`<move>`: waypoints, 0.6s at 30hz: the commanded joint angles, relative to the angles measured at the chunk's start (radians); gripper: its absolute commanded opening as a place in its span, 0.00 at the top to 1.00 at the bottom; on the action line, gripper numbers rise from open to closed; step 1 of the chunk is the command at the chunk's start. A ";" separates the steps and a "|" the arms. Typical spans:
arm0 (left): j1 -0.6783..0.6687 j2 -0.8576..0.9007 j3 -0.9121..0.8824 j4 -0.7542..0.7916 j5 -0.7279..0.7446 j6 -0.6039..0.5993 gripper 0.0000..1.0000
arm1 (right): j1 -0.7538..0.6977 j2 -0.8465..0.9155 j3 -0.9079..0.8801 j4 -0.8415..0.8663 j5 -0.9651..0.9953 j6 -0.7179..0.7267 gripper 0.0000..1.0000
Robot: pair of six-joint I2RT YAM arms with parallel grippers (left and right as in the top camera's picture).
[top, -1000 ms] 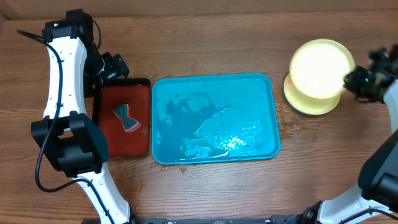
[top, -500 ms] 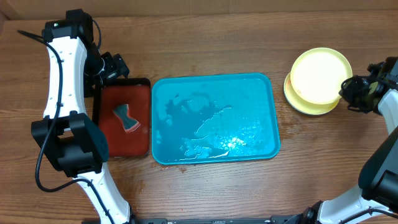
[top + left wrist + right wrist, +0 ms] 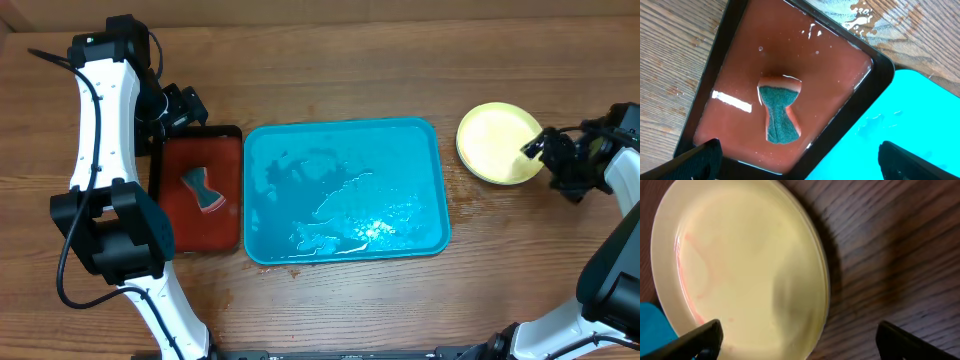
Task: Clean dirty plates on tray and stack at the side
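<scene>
Both grippers, left (image 3: 797, 152) and right (image 3: 800, 340), gape; plates (image 3: 497, 142) stacked beside tray (image 3: 345, 190).

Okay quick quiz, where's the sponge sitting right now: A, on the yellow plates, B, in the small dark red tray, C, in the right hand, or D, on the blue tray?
B: the sponge lies in the dark red tray, left of the blue tray.

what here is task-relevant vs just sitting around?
Task-relevant: plates stacked at the right; cyan tray, wet, no plates on it; right end effector, open beside the stack.
Also task-relevant: dark red tray; sponge in it.
</scene>
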 commanded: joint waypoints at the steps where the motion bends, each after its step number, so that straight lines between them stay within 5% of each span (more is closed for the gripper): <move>1: -0.007 -0.020 0.006 0.001 0.004 0.008 0.00 | 0.001 -0.031 0.016 -0.049 -0.123 -0.004 0.00; 12: -0.007 -0.020 0.006 0.001 0.004 0.008 0.00 | 0.045 -0.377 -0.015 -0.329 -0.137 -0.106 0.00; 18: -0.007 -0.020 0.006 0.001 0.004 0.008 0.00 | 0.154 -0.592 -0.150 -0.341 -0.170 -0.103 0.00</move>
